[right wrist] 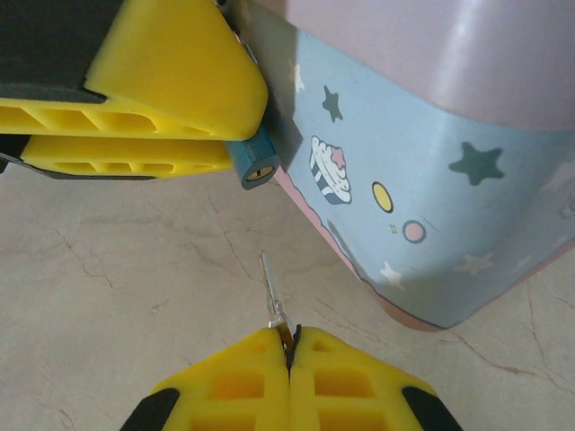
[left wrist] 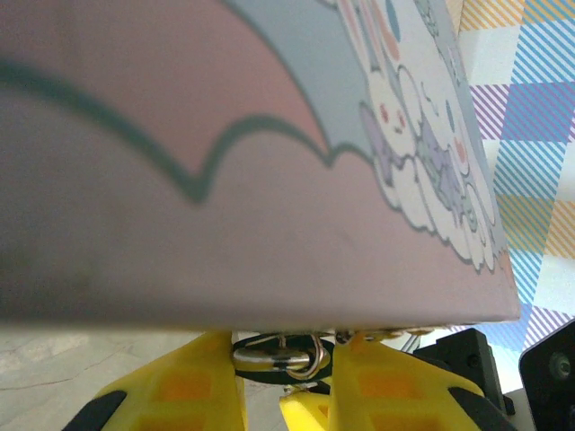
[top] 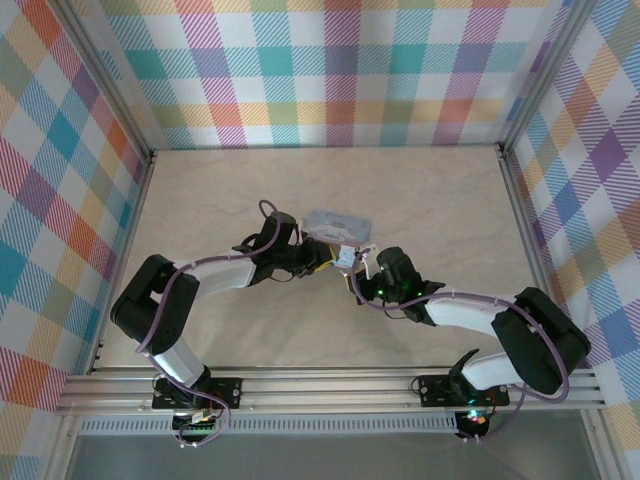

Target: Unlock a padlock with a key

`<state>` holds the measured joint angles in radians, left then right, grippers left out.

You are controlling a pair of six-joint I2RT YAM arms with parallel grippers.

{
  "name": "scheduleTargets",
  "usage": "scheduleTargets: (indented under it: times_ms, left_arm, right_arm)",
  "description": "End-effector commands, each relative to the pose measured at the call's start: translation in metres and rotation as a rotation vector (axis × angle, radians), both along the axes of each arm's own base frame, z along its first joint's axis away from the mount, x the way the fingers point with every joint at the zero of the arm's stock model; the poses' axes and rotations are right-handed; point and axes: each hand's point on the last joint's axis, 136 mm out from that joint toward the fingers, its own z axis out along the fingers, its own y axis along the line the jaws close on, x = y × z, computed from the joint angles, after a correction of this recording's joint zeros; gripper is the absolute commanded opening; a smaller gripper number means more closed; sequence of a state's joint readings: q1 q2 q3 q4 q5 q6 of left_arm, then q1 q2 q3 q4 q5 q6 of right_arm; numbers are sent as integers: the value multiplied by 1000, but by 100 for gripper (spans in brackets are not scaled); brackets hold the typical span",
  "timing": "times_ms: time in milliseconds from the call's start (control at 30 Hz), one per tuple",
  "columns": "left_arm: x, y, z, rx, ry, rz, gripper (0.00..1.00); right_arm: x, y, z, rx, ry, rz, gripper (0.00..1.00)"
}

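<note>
Pinching the key [right wrist: 272, 292], the right tool [right wrist: 289, 334] sits clenched at the bottom centre of the right wrist view. The thin blade points up toward the padlock [right wrist: 254, 163] without touching it. The teal padlock juts, keyhole end outward, from the left tool [right wrist: 229, 135], which is clamped on it at the upper left — just beside the pale blue tin [right wrist: 422, 180]. Below lies the marbled tabletop [right wrist: 108, 287]. In the left wrist view, bottom centre, the silvery shackle [left wrist: 277, 352] shows between yellow fingers [left wrist: 180, 391] — under the tin's edge.

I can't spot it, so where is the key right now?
In the right wrist view, the key sticks up from the right gripper, just below the padlock.
</note>
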<state>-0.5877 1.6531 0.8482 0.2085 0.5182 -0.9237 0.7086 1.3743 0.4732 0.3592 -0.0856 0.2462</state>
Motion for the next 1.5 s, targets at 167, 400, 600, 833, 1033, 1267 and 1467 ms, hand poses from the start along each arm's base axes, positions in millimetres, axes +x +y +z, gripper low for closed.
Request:
scheduleTargets:
  times_ms: [167, 400, 600, 833, 1033, 1267, 1467]
  left_arm:
    - [0, -10, 26, -52, -32, -33, 20]
    - [0, -9, 27, -49, -36, -36, 20]
    - [-1, -9, 25, -40, -33, -38, 20]
    - [-1, -10, 24, -41, -30, -42, 20]
    - [-1, -10, 23, -40, -27, -44, 20]
    - [-1, -10, 23, -39, -27, -45, 20]
    - [-1, -9, 21, -35, -24, -44, 20]
  right_arm:
    - [12, 12, 17, 36, -61, 9, 1]
    - [19, 15, 18, 31, -76, 2, 1]
    - [21, 16, 17, 35, -79, -8, 1]
    - [24, 18, 17, 49, -80, -11, 1]
    - [25, 20, 18, 54, -81, -7, 1]
    - [25, 22, 21, 66, -86, -6, 1]
    - [26, 25, 26, 81, -94, -1, 1]
